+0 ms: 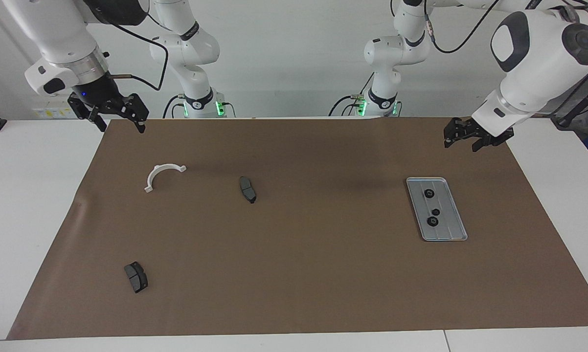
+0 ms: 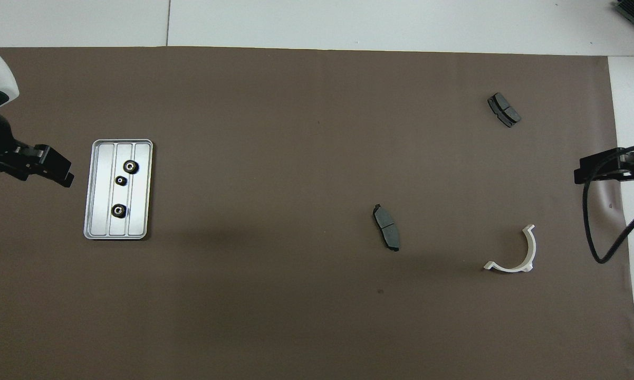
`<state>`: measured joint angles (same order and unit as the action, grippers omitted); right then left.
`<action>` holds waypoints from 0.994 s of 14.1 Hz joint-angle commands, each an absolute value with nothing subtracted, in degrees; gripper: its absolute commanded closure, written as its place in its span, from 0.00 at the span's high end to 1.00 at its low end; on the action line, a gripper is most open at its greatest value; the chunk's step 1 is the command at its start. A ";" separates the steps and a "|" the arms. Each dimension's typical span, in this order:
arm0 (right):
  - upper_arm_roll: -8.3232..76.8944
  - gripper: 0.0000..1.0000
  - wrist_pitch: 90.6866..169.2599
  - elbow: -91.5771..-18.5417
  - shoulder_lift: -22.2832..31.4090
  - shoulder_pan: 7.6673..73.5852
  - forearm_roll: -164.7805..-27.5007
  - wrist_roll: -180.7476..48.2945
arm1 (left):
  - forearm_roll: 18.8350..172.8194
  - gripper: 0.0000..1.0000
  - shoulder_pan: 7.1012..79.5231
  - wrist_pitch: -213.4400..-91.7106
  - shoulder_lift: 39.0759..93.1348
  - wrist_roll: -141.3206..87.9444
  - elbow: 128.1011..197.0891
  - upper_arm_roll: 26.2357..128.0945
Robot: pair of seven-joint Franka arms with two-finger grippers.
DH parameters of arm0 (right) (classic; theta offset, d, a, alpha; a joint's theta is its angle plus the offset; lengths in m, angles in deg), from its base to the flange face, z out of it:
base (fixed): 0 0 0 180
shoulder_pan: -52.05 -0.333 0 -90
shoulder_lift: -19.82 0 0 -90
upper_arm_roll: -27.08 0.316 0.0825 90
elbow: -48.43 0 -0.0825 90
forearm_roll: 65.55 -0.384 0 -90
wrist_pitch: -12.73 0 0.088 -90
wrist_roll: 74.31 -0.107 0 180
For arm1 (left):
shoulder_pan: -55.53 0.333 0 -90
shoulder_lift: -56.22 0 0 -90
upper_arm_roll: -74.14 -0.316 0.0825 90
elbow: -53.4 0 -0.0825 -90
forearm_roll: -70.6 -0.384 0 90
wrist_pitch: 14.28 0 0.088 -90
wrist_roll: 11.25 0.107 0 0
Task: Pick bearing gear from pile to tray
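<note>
Surface: brown mat over a white surface, with a plain white wall at twelve o'clock in the facing view.
Tray: the silver tray lies flat on the mat toward the left arm's end, at nine o'clock in the overhead view.
Bearing gears: three small black gears lie in the tray, in a loose row along its length and apart from one another.
Pile: what remains is a white half-ring bracket and two dark brake pads, well apart, toward the right arm's end.
Left hand: the left hand hangs in the air over the mat, at one o'clock from the tray in the facing view. It is released and carries nothing.
Right hand: the right hand waits over the mat's corner, at eleven o'clock from the bracket in the facing view, spread and empty.
Step in hand: a gear looks just delivered, and the left arm is clear of the tray.
Next move: I judge that no gear remains in the pile, so the job reads as finished. Any stray gear would have to be found first, then taken from above without nudging a pad.
Hard to make out: gear teeth and bores are too small to read. In the overhead view the right hand is cut off at three o'clock and much of the left arm at nine o'clock.
</note>
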<state>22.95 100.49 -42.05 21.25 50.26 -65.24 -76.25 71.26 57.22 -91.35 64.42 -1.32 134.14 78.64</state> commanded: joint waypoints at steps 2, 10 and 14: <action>23.22 1.00 100.88 -43.50 22.45 50.91 -66.78 -75.37 | 71.92 1.00 56.85 -93.19 59.66 -1.93 136.96 78.71; 23.22 1.00 100.97 -43.50 22.45 50.91 -66.78 -75.37 | 71.92 1.00 56.85 -101.10 58.59 -2.02 140.58 78.62; 23.31 1.00 100.97 -43.50 22.45 50.91 -66.78 -75.37 | 71.92 1.00 56.67 -102.78 58.68 -2.01 140.67 78.71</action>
